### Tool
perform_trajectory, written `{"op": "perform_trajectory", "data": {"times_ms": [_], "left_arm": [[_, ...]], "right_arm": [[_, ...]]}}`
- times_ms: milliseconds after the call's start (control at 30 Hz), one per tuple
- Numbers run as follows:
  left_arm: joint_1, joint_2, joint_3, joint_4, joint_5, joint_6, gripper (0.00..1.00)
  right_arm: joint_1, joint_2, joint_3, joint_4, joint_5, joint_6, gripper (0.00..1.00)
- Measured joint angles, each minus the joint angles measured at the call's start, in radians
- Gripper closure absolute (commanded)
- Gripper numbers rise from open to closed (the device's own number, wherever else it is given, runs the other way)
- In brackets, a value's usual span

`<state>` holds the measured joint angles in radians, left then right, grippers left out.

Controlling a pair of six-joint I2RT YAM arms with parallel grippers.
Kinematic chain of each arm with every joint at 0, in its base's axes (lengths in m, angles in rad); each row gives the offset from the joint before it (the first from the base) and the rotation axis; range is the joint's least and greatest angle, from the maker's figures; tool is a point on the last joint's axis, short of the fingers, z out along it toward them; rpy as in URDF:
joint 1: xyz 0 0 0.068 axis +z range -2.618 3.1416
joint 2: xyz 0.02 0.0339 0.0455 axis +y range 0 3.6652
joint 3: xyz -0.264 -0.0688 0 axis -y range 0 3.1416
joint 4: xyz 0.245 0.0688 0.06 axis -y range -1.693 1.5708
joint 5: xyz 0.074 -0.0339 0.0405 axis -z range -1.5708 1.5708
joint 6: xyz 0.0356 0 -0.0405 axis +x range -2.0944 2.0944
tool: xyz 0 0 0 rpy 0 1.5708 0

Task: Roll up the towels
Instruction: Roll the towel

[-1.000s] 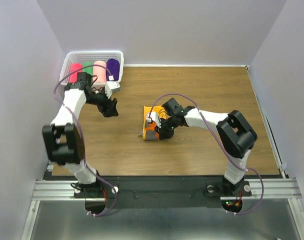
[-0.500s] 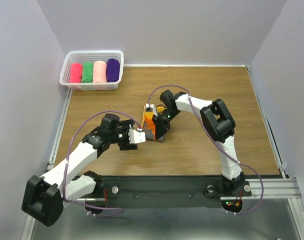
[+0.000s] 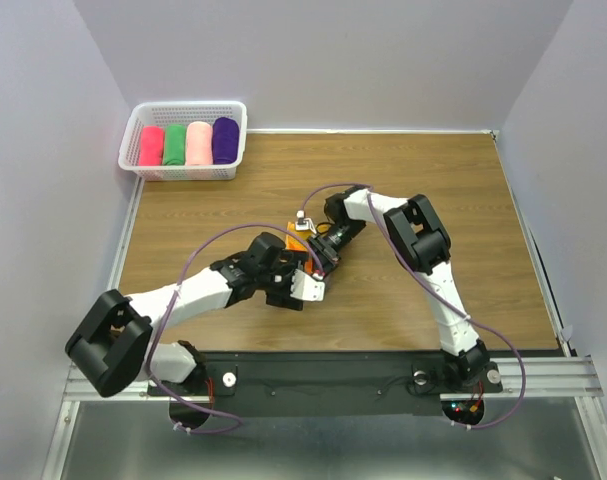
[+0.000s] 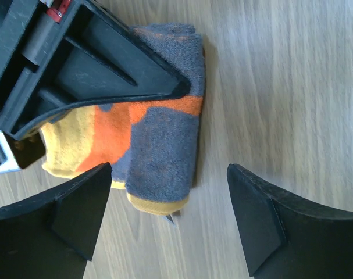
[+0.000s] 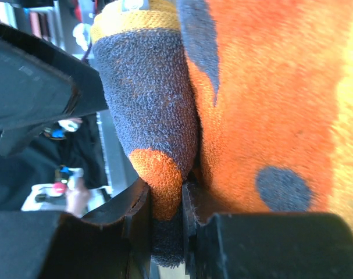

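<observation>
An orange towel (image 4: 159, 133) with grey print is laid folded at mid-desk (image 4: 292, 87). 1 fold is pinched in the right claw (image 5: 183, 200), clamped tight. The left claw (image 4: 167, 195) is held spread apart over the towel's end.

I work over a brown wood-grain tabletop (image 3: 433, 200) under soft, even light. A plain pale lavender-grey wall (image 3: 333, 60) stands at 12 o'clock, a second wall (image 3: 33, 200) at 9 and a third wall (image 3: 583, 150) at 3. At 6 o'clock a silver metal rail (image 3: 543, 372) borders the wood, with grey sheet metal (image 3: 333, 445) below it.
</observation>
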<state>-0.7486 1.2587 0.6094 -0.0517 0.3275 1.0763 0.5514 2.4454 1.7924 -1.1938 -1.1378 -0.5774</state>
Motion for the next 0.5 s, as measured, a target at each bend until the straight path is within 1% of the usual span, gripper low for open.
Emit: {"op": "perform_trajectory", "data": {"times_ms": [133, 167, 267, 367, 400, 433, 500], "left_arm": [[-0.020, 0.042, 0.040, 0.005, 0.001, 0.002, 0.07], [-0.031, 0.059, 0.048, 0.012, -0.002, 0.002, 0.02], [-0.050, 0.115, 0.059, 0.044, -0.040, -0.004, 0.02], [-0.057, 0.217, 0.089, 0.082, -0.092, -0.011, 0.02], [-0.057, 0.222, 0.097, 0.095, -0.105, -0.011, 0.02], [-0.057, 0.230, 0.105, 0.109, -0.114, -0.011, 0.04], [-0.057, 0.244, 0.107, 0.114, -0.123, -0.012, 0.17]], "right_arm": [[-0.010, 0.013, 0.005, -0.047, -0.022, -0.009, 0.82], [-0.014, 0.014, 0.008, -0.060, -0.025, -0.010, 0.82], [-0.015, 0.018, 0.011, -0.076, -0.026, -0.017, 0.81], [-0.015, 0.023, 0.013, -0.090, -0.027, -0.023, 0.81], [-0.015, 0.024, 0.013, -0.094, -0.030, -0.024, 0.80], [-0.015, 0.027, 0.013, -0.099, -0.033, -0.025, 0.80], [-0.016, 0.036, 0.018, -0.111, -0.040, -0.026, 0.74]]}}
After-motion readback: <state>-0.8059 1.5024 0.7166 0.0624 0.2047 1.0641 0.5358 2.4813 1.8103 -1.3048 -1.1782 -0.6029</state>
